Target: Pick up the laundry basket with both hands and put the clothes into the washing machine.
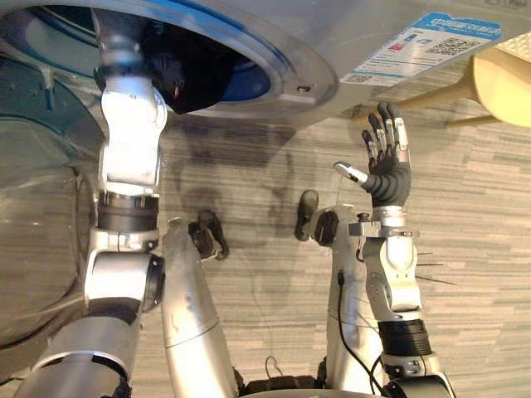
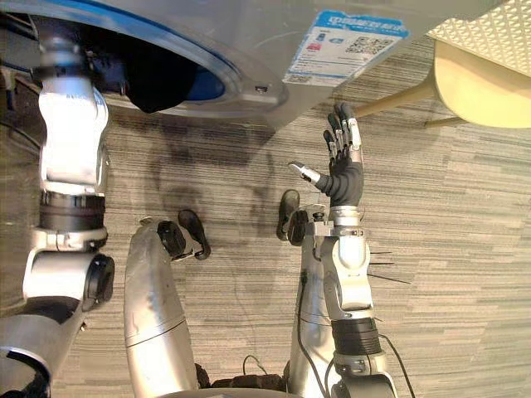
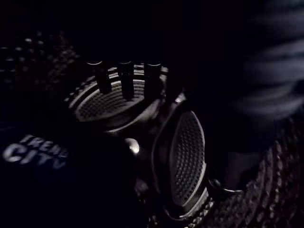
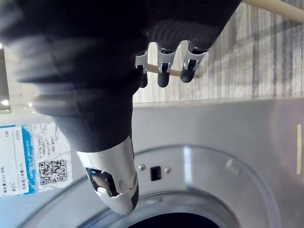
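Dark clothes [image 1: 199, 83] bunch in the round mouth of the washing machine [image 1: 332, 33], at the upper left of the frame. From the lower left the robot's left arm reaches up into that mouth. Its left hand [image 3: 124, 80] sits deep in the dim drum beside a blue cloth [image 3: 42, 180]; whether it grips anything I cannot tell. At centre right the right hand [image 1: 388, 170] is raised before the grey front, fingers straight and spread, holding nothing. It is just below a blue-and-white sticker [image 1: 423, 46], over the striped floor [image 1: 481, 249].
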